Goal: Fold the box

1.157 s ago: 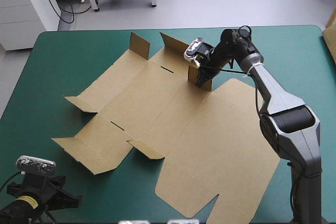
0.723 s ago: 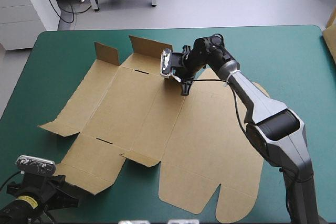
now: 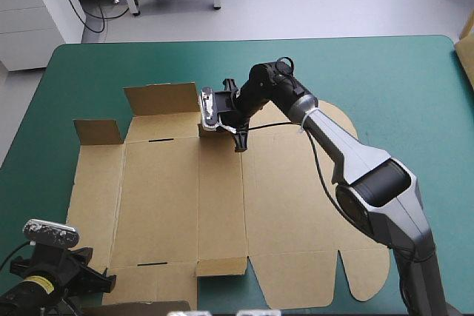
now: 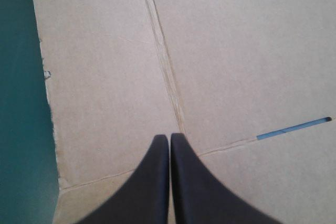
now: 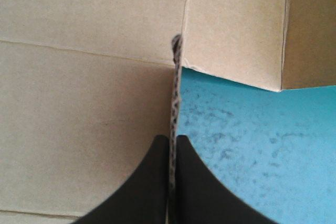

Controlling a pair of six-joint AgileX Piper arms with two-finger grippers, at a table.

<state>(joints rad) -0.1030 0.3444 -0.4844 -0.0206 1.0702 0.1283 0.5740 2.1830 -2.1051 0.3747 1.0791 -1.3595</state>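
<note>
**Box** (image 3: 185,197): brown cut sheet, lying almost flat on the cover (image 3: 89,64), left of the table's middle. Its long axis runs side to side across the table. The lid panel with rounded tabs is toward the right, the base panels toward the left, and the main creases run near to far. The far wall (image 3: 159,98) is raised, as is the corner flap (image 3: 96,131) at the far left. The near flaps lie low.

**Right gripper** (image 3: 238,140): at the box's far edge, about mid-length. Its black fingers are all but closed, pinching the held flap (image 5: 175,87), which stands upright and edge-on. Bare cover lies on one side of it, board on the other. From this pincer the rest of the sheet lies toward the robot and out to both sides.

**Left gripper** (image 4: 169,136): fingers closed on each other with nothing between them. The tip hangs over flat board beside a crease, with the sheet's edge and cover just to one side. It seems to be over the near left corner, though the high view shows its fingertips poorly.

**Judgement**: an early stage, with most walls unraised. The right arm alone has contact and is nearer the far wall; the left is nearer the near flaps. The next move likely turns on swinging the held flap about its crease, across the long axis. The risk is that the whole sheet slides instead
</note>
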